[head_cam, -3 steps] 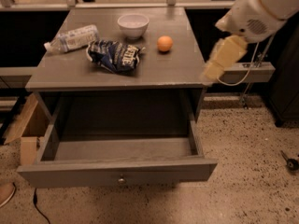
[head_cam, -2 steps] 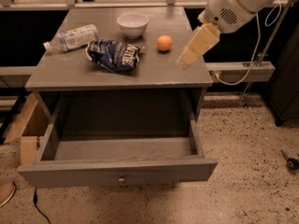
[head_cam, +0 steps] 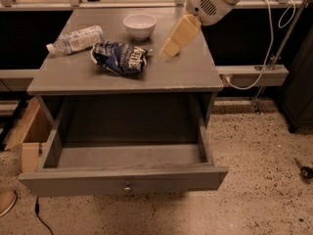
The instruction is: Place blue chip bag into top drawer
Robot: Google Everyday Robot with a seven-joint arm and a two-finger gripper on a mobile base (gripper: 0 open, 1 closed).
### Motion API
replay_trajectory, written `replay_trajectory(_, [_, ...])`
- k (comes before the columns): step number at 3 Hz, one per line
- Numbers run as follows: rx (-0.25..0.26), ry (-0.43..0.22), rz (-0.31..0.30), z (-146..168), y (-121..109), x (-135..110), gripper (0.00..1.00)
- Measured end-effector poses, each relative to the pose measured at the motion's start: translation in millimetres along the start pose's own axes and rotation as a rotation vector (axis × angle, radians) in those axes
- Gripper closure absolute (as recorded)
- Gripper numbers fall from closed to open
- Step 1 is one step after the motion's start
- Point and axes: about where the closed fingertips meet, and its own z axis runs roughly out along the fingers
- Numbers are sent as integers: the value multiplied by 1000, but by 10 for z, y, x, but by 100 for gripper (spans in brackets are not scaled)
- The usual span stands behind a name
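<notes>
On the worktop (head_cam: 190,75) the blue chip bag (head_cam: 120,58) lies crumpled, its long axis running left to right, above the pulled-out top drawer (head_cam: 122,179). Just right of it hangs the pincer (head_cam: 171,47); whether it is open or closed cannot be told.

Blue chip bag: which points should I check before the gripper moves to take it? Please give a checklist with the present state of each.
1. Top drawer pulled open: ok.
2. Blue chip bag lies uncovered on the table: ok.
3. Gripper above the bag: not ok, it hangs over the table, right of the bag in the picture.
4. Bowl apart from the bag: ok.
5. Bottle apart from the bag: cannot tell.
</notes>
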Motion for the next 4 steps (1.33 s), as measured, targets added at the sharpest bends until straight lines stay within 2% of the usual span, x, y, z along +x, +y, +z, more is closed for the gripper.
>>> replay_trajectory(1, [15, -17, 34, 218, -74, -63, 0])
replay_trajectory(2, [73, 24, 56, 628, -175, -264, 0])
replay_trajectory(3, [118, 94, 34, 1152, -241, -514, 0])
replay_trajectory(4, [125, 165, 0, 1806, -269, -774, 0])
